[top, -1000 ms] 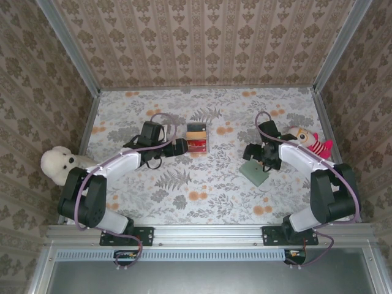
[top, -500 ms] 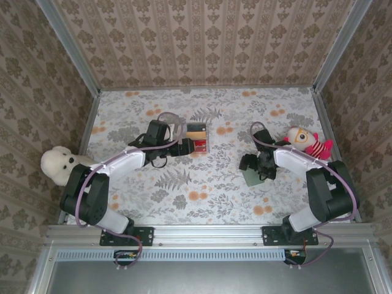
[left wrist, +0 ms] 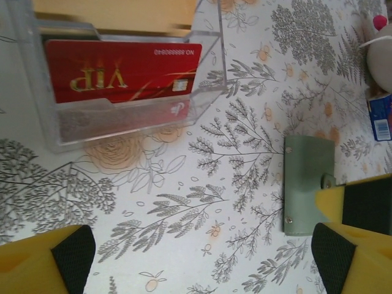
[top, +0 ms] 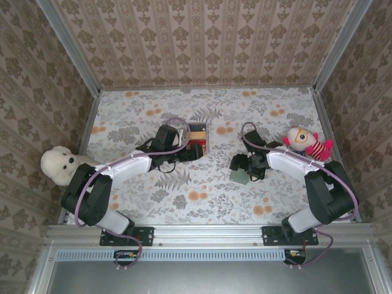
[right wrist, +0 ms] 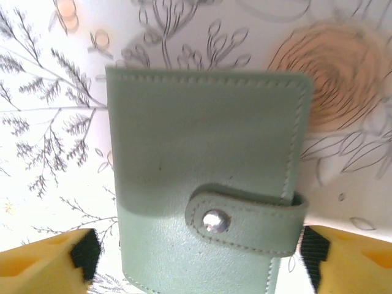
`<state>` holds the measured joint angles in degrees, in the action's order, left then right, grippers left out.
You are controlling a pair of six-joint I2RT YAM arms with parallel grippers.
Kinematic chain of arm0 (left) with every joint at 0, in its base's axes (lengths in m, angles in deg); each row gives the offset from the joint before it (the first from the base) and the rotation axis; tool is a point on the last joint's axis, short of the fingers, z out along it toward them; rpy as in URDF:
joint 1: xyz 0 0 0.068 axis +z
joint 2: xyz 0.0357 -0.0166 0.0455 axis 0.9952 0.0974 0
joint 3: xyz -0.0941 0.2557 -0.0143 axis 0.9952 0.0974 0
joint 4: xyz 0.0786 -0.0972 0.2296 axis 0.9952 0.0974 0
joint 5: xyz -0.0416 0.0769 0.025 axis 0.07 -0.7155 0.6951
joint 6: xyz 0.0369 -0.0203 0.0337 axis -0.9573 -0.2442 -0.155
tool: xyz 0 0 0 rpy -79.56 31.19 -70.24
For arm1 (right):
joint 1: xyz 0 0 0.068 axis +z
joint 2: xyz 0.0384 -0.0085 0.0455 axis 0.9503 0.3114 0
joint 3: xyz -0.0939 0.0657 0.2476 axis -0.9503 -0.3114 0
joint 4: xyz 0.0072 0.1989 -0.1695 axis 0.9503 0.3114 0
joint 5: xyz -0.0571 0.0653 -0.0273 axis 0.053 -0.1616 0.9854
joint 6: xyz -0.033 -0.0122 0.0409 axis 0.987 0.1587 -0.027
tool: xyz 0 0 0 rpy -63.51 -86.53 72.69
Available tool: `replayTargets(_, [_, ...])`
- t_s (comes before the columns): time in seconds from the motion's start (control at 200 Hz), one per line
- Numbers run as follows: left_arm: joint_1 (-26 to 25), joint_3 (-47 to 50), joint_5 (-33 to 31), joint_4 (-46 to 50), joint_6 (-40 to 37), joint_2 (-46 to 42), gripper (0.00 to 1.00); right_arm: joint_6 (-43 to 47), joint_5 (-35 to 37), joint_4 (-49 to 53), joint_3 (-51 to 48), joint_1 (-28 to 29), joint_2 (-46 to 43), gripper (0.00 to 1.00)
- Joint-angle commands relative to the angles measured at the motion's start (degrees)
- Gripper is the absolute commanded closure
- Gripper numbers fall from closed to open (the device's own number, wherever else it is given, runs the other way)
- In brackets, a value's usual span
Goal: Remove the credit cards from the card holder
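White and fluffy, a plush bear (top: 58,165) sits at the far left edge of the flower-patterned table (top: 184,196), just beside the left arm's shoulder. That arm reaches out toward the middle, and the left gripper (top: 191,152) hangs raised at the near side of a clear plastic box (top: 196,137). Its yellow, black-padded fingers (left wrist: 43,266) stand wide apart, with only bare tabletop between them. In the left wrist view the clear plastic box (left wrist: 122,73) has a red card with gold "VIP" lettering (left wrist: 122,76) in its front slot and a gold-coloured card (left wrist: 116,12) in the slot behind. Well apart to the right of the box lies the card holder (top: 240,176), a small flat grey-green wallet resting on the table, folded shut with its strap snapped down on a silver stud. The right gripper (top: 245,168) is down over it, jaws parted and straddling its near end. In the right wrist view the card holder (right wrist: 202,177) sits between the right gripper's (right wrist: 196,263) pads. A sliver of table shows at the left pad, while the right pad stands just beside the strap's end, and I cannot tell whether that pad touches it. Farther right, near the table's edge, lies a small doll in red-and-pink stripes (top: 309,143).
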<state>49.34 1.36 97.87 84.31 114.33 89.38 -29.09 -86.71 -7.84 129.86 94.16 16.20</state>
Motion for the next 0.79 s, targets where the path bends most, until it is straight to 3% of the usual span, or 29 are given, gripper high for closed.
replayTargets(0.0, [-0.87,-0.22,1.58,-1.49,2.96,2.10,0.07,3.32,-0.30,1.92,0.75,-2.76,-1.80,0.24])
replayTargets(0.13, [-1.50,-2.43,5.02,-1.86,4.79,5.38,0.17,6.19,-7.30,-1.15,0.66,-6.38,1.72,0.41])
replayTargets(0.41, [-4.86,-7.08,7.77,-1.43,5.89,11.28,0.21,8.64,-10.15,-3.53,2.55,-6.31,6.66,0.57])
replayTargets(0.63, [-6.17,-4.58,8.32,-2.42,8.58,11.70,0.28,13.86,-20.95,-7.54,4.83,-3.65,8.99,0.59])
replayTargets(0.79, [-6.21,-3.11,7.56,-0.24,8.76,10.73,0.30,18.43,-23.28,-5.27,9.99,-0.21,14.27,0.63])
